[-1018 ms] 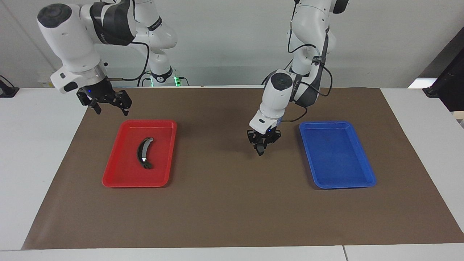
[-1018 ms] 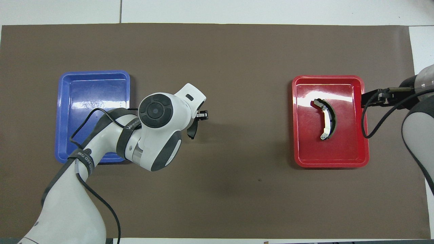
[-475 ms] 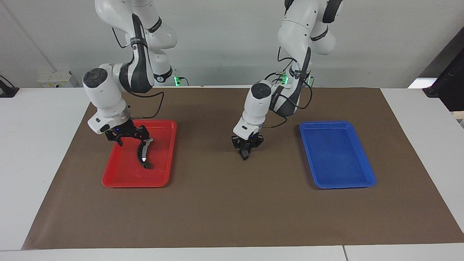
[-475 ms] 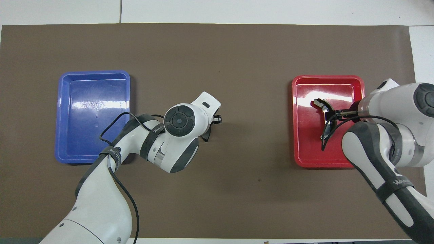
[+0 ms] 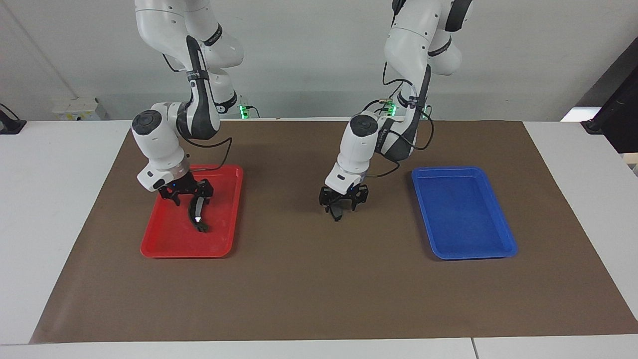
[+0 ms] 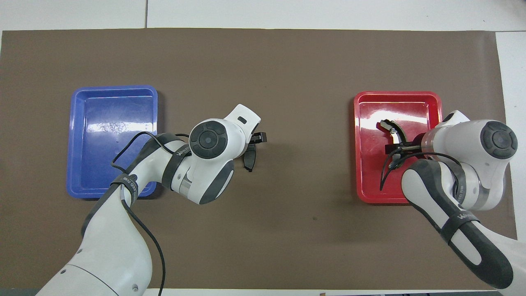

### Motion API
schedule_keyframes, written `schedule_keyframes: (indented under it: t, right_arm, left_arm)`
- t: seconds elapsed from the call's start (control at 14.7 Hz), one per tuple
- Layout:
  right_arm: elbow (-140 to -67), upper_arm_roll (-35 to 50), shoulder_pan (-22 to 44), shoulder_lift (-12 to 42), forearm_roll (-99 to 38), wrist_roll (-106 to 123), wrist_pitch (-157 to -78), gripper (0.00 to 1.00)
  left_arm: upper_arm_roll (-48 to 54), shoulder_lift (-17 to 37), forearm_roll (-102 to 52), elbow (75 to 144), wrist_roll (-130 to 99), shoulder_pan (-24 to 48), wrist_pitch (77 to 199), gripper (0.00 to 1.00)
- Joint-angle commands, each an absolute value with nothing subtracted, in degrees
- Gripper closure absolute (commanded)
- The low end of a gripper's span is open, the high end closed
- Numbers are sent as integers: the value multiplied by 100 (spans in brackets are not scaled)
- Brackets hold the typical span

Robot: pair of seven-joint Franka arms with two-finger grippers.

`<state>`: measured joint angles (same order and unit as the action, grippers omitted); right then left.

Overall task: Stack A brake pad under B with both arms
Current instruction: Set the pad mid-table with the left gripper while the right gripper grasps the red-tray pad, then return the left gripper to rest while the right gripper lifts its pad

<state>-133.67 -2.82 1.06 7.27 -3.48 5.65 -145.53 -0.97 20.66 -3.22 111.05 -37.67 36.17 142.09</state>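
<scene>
Left jaws look spread. A sits right below them, between the tips, apparently down on the worktop. Right jaws are open, astride B near its middle in the red tray, with no grip yet.

Risks:
- Gripping B near its middle could still let the long crescent swing or twist out on lift.
- Left jaws are low over A, so a sloppy retreat could nudge it.
- B is curved and A is short. Place it off-centre and B likely rocks off.
</scene>
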Motion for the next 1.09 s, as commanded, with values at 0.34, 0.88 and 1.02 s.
schedule_keyframes:
  t: [0.34, 0.88, 1.02]
  right_arm:
    - [-13298, -246, 61, 853, -527, 967, -14730, 50]
    - [-12298, -159, 184, 730, -536, 687, -13318, 100]
    - [-11902, -106, 560, 764, -519, 21, -12869, 100]
  left_arm:
    - [-114, 880, -396, 10961, -1296, 1945, 12044, 1]
    - [-141, 528, -343, 9634, 1043, 432, 9749, 1]
    - [-141, 318, -325, 9589, 1309, 203, 9415, 1]
